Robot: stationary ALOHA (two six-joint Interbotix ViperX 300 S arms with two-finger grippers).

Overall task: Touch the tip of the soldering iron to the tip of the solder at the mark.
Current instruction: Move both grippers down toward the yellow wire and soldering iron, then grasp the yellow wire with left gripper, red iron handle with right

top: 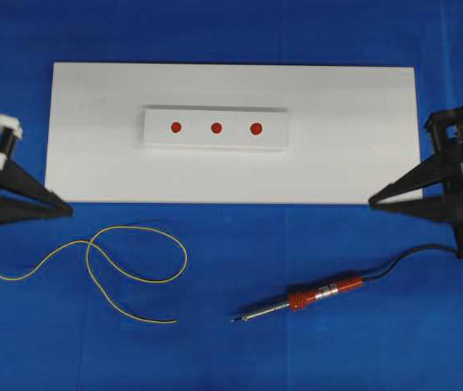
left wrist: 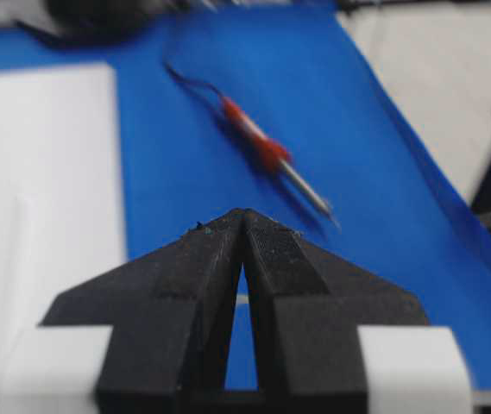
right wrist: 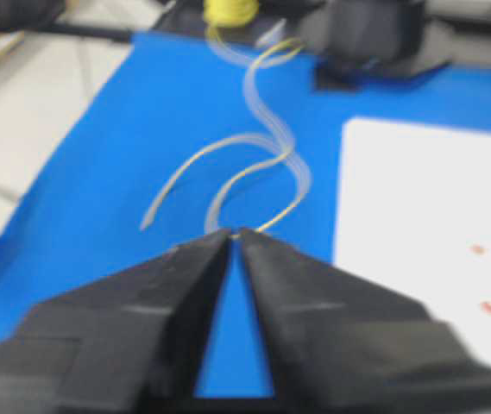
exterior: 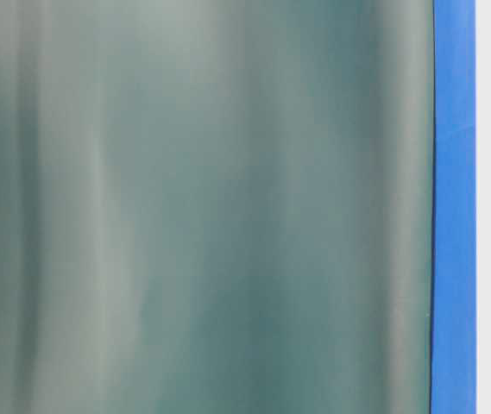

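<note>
Soldering iron (top: 312, 296) and solder (top: 109, 261) are lying free on the blue surface (top: 231, 342). Left hand (top: 67, 211) and right hand (top: 373, 200) are both moving empty, tips pressed together, at the white board's (top: 345, 138) near corners. Probably each is beside its own tool, ready for picking; three red marks (top: 216, 128) are sitting between them.

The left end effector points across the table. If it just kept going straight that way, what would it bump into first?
Probably nothing soon. The left end effector, shut and empty, points along the blue cloth beside the white board. The soldering iron lies ahead but right of its line, so it would likely slide past, though depth is hard to judge.
</note>
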